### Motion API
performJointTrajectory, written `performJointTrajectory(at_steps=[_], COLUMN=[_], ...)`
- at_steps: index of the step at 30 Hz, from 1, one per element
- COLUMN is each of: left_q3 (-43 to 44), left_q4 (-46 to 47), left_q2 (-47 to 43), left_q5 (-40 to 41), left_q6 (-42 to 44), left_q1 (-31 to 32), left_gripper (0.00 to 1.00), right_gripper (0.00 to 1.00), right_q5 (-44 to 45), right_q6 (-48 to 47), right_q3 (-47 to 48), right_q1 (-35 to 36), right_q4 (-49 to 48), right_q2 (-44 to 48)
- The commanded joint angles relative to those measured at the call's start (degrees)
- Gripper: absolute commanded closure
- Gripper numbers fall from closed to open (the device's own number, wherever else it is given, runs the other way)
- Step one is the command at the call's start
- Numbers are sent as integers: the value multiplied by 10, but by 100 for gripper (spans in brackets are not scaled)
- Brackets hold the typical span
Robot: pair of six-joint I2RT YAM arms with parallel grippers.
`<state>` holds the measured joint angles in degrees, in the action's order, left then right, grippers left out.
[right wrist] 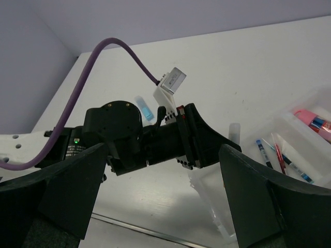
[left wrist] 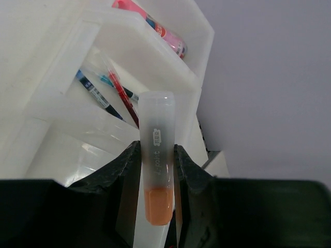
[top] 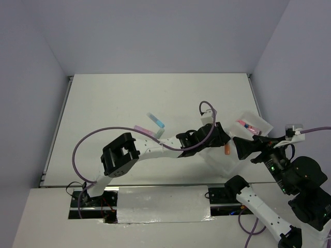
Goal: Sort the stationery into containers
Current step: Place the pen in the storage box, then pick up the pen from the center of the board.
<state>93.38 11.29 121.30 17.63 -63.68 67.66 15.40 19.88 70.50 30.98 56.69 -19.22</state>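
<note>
Gripping an orange highlighter (left wrist: 158, 204) by its clear-capped barrel, my left gripper (left wrist: 156, 155) is clenched on it, cap up, at the near end of the translucent white tray (left wrist: 150, 49). I cannot tell whether it hangs over a section. The tray's middle section holds a red pen (left wrist: 124, 95) and blue pens (left wrist: 93, 90), leaning. The far section holds a pink tube (left wrist: 160, 31). My right gripper (right wrist: 161, 150) is spread wide and grasps nothing, facing my left wrist from beside the tray. Close together on the white table (top: 114, 98) lie a blue highlighter (top: 155, 120) and a pinkish highlighter (top: 140, 128).
</note>
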Motion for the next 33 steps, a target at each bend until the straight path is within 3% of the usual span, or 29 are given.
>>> performJointTrajectory(at_steps=[1,5,12,16,19,20,22,24,25,28,33], left_q3=[9,-6,-30,-71,-47,-37,-32,-50,-61,-120,-215], left_q4=[38,52,38,28,-99,-219,-323,-412,-421,-406,-344], left_q2=[18,19,-30,-125,-184,-194,-221,-233,-234,-243,-271], left_q5=[1,-7,16,94,176,239,274,236,213,133,71], left_q6=[-21,-24,-3,44,61,46,-1,9,48,165,311], left_q1=[12,14,20,19,13,9,-31,-78,-125,-184,-191], left_gripper=[74,58,1,1,1,1,1,1,1,2,10], right_gripper=[4,4,5,5,5,5,5,5,5,5,5], right_q5=[-6,-9,-21,-26,-32,-41,-51,-58,-63,-98,-121], right_q6=[3,5,4,2,-4,-5,-8,-10,-13,-24,-30], right_q3=[8,14,14,12,5,-1,-13,-24,-38,-64,-91], right_q1=[3,2,3,4,2,2,3,3,2,2,2], right_q4=[3,7,0,-7,-16,-18,-18,-22,-25,-41,-54], right_q2=[11,9,0,-6,-11,-13,-21,-25,-25,-23,-30])
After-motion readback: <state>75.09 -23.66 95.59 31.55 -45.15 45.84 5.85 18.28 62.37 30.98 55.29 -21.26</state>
